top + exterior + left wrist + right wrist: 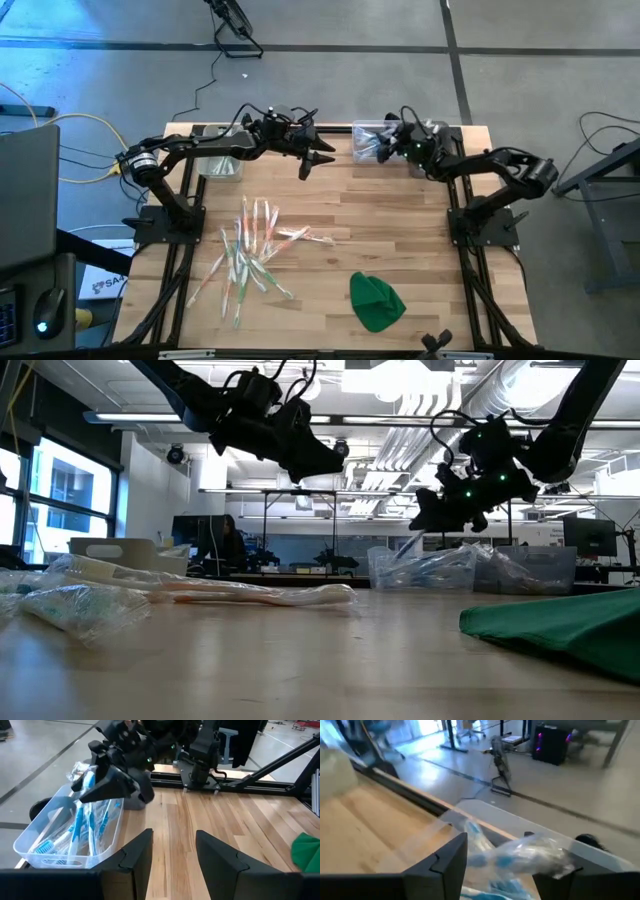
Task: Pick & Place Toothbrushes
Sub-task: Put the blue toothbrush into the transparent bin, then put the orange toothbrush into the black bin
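- Toothbrushes [255, 250]: loose, overlapping pile on the table [400, 220], left of centre toward the near edge; a few stragglers fan out toward the near-left corner.
- More wrapped brushes already sit in the clear bin [60, 845] at the far edge, right of centre, where the right gripper [381, 147] hovers just above the rim.
- Right gripper: fingers spread; a crinkly wrapped blue brush lies between them in the wrist view, can't tell if it's pinched or just resting in the bin.
- Left gripper [312, 163]: open, empty, up in the air over the far-middle of the table, well apart from the pile.
- Second clear bin [215, 160] at far left, under the left arm.
- Green cloth [376, 301] near-right, clear of the pile.
- Handling guess: very light, stiff thin sticks; film wrap looks slick and will likely crumple or slide under the pads.
- Grab mid-handle, across the narrow width, jaws square to the stick.
- Take an outlying single first; in the overlap a pinch probably drags neighbours along.
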Action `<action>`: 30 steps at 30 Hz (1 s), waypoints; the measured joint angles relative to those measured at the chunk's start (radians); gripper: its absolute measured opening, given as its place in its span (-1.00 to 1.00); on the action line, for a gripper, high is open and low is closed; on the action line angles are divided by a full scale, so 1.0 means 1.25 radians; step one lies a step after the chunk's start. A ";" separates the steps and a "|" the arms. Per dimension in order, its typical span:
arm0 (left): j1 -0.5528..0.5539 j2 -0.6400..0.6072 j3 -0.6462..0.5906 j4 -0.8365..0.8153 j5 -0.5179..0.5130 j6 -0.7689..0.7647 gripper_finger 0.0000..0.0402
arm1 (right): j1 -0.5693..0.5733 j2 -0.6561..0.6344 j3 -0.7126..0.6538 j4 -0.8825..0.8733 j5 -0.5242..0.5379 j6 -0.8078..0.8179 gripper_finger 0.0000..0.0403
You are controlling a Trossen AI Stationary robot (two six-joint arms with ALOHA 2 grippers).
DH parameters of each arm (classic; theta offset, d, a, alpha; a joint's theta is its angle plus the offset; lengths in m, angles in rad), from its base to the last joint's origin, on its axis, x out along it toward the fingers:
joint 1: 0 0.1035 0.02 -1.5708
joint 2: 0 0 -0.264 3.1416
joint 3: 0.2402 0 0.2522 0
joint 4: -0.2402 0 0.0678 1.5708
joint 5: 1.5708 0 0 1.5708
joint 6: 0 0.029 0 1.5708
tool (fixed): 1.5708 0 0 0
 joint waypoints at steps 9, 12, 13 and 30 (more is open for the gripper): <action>0.000 0.000 0.000 0.000 0.000 0.002 -0.26 | 0.067 -0.029 0.000 0.005 0.380 -0.265 -0.06; 0.000 0.000 0.000 0.000 0.000 0.002 -0.26 | 0.087 -0.062 0.000 0.004 0.413 -0.281 -0.06; 0.000 0.000 0.000 0.000 0.000 0.002 -0.26 | 0.095 -0.075 0.000 0.004 0.409 -0.279 -0.06; 0.000 0.001 0.000 0.000 0.001 -0.001 -0.26 | 0.198 -0.180 0.000 0.021 -0.043 -0.126 -0.06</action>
